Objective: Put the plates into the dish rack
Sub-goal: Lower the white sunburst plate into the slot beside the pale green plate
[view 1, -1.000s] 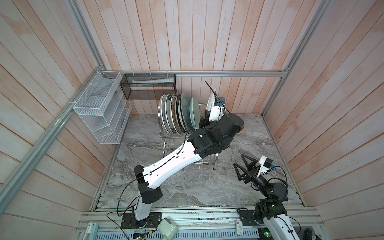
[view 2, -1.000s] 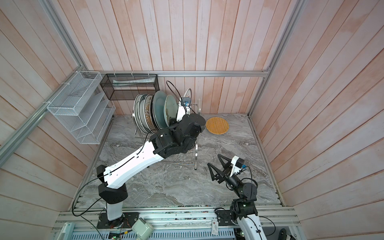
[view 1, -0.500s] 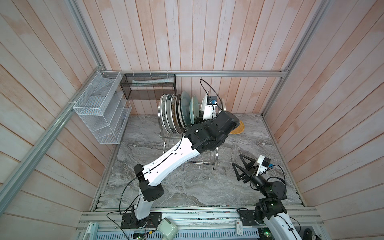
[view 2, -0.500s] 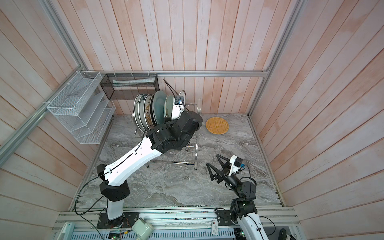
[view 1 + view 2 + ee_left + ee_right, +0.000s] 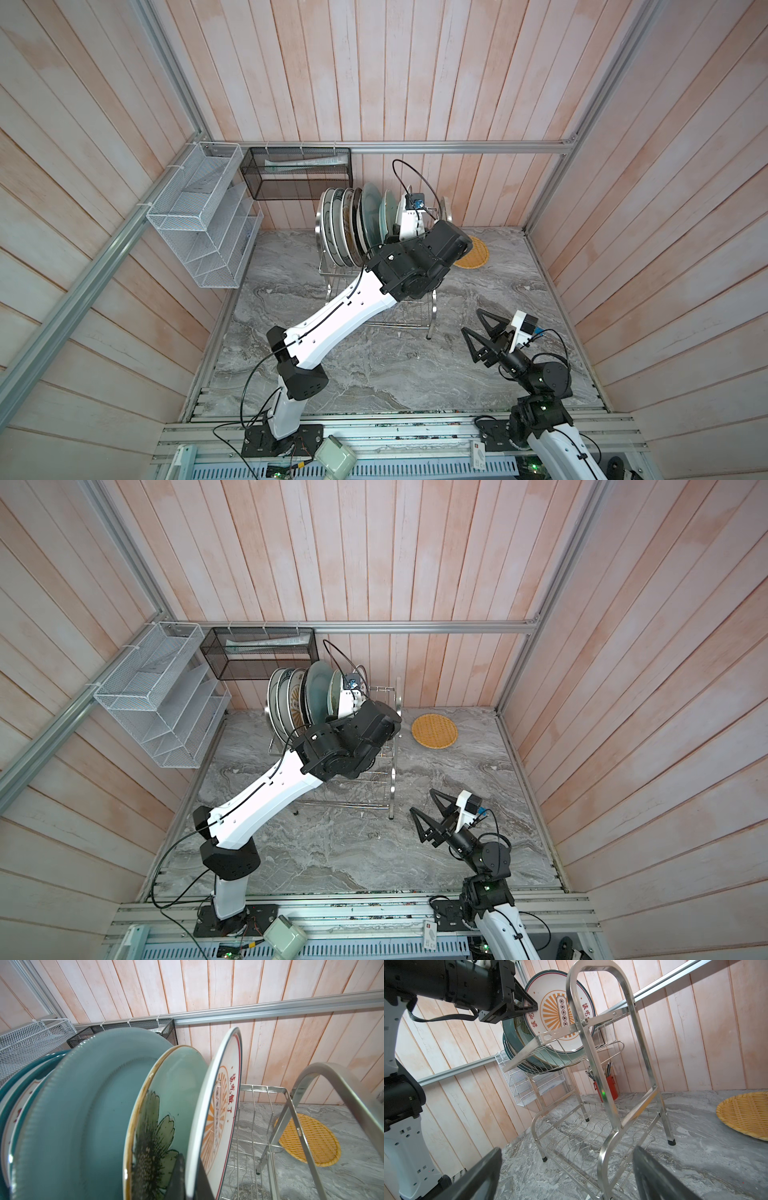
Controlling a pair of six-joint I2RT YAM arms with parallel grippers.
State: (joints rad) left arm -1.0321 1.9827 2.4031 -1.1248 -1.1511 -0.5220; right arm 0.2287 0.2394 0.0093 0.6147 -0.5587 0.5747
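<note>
The left claw is clamped on the sunburst plate at its rim, holding it upright at the right end of the upper row in the dish rack, evidently to seat it between prongs; the right claw gapes empty above the near tabletop.

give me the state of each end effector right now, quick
Left end effector: closed on the rim of the sunburst plate.
Right end effector: open, holding nothing.

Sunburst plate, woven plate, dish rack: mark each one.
sunburst plate (image 5: 548, 1012): right wrist view, on its orange rays.
woven plate (image 5: 434, 731): a top view, at its centre.
dish rack (image 5: 602, 1089): right wrist view, on its near arched end tube.
</note>
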